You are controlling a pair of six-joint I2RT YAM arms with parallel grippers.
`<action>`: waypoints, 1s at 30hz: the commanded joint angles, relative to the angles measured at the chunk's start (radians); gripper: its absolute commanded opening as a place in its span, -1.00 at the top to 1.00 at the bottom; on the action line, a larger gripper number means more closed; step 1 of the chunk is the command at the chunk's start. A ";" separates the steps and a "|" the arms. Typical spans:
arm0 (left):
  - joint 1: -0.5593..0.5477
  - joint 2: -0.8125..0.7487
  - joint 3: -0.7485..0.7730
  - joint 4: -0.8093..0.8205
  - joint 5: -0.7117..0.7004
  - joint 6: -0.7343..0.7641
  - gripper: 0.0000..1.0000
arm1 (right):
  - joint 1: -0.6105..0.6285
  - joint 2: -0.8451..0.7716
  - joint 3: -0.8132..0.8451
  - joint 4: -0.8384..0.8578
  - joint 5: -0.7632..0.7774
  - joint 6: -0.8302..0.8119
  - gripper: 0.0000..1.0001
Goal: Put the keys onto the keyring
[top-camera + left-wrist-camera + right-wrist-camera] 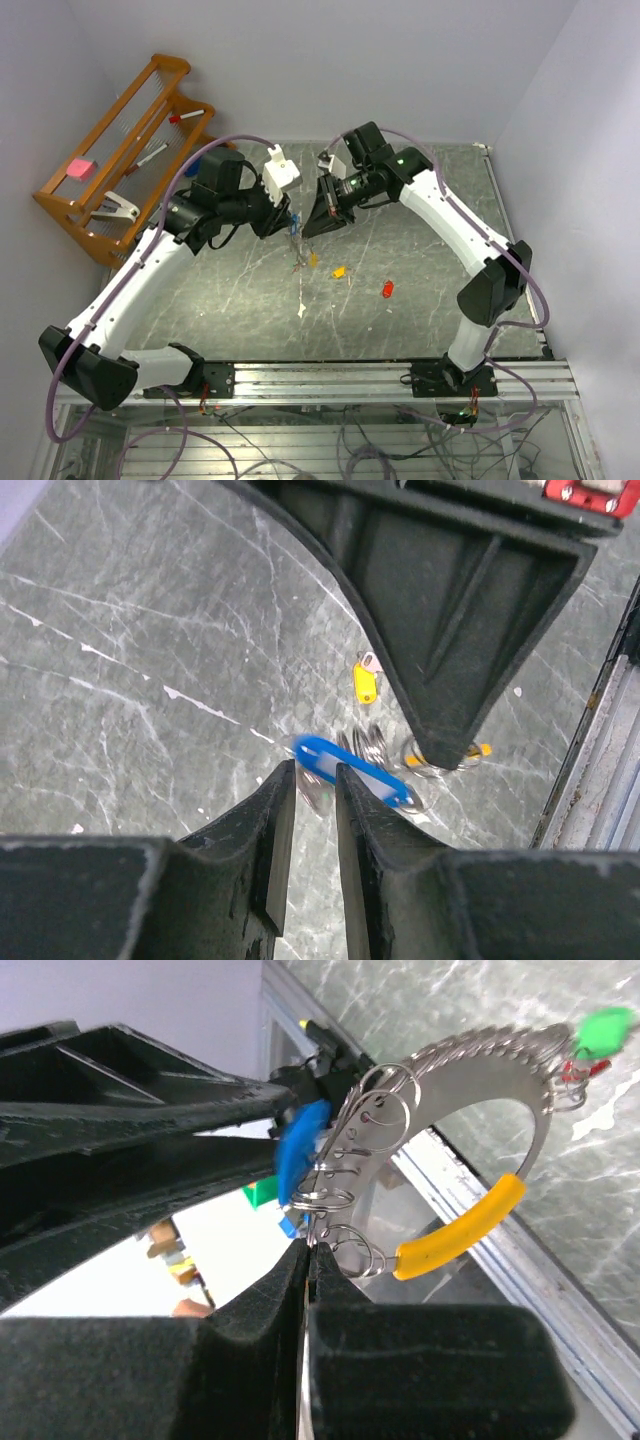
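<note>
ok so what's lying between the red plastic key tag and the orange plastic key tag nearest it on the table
A small metal key piece: the top view shows it on the grey marbled tabletop between the red plastic key tag and the orange one.

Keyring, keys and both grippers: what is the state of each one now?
keyring: held off the table.
right gripper: shut on the keyring.
left gripper: jaws narrowly apart, blue key tag at their tips.
green key tag: hanging at the keyring's far end.
yellow key tag: loose on the table.
red key tag: loose on the table.
</note>
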 commanded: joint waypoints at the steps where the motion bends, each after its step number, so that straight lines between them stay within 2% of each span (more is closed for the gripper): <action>1: 0.002 -0.028 0.010 0.039 0.061 0.029 0.34 | -0.001 -0.092 -0.162 0.223 -0.162 0.114 1.00; 7: 0.002 -0.035 0.005 0.028 0.063 0.029 0.32 | -0.005 -0.225 -0.512 0.776 -0.299 0.494 1.00; 10: 0.002 -0.031 0.018 0.019 0.052 0.038 0.32 | -0.008 -0.256 -0.614 0.993 -0.333 0.646 1.00; 13: 0.002 -0.023 0.034 0.005 0.053 0.044 0.31 | -0.009 -0.265 -0.666 1.142 -0.361 0.745 1.00; 20: 0.003 -0.033 0.056 -0.040 0.060 0.047 0.25 | -0.024 -0.286 -0.700 1.234 -0.386 0.790 1.00; 24: 0.002 -0.052 0.045 -0.036 0.008 0.048 0.24 | -0.032 -0.294 -0.682 1.191 -0.402 0.746 1.00; 27: 0.003 -0.065 0.048 -0.035 -0.008 0.044 0.18 | -0.043 -0.301 -0.668 1.115 -0.415 0.691 1.00; 30: 0.010 -0.072 0.050 -0.043 -0.041 0.051 0.10 | -0.052 -0.313 -0.677 1.112 -0.428 0.691 1.00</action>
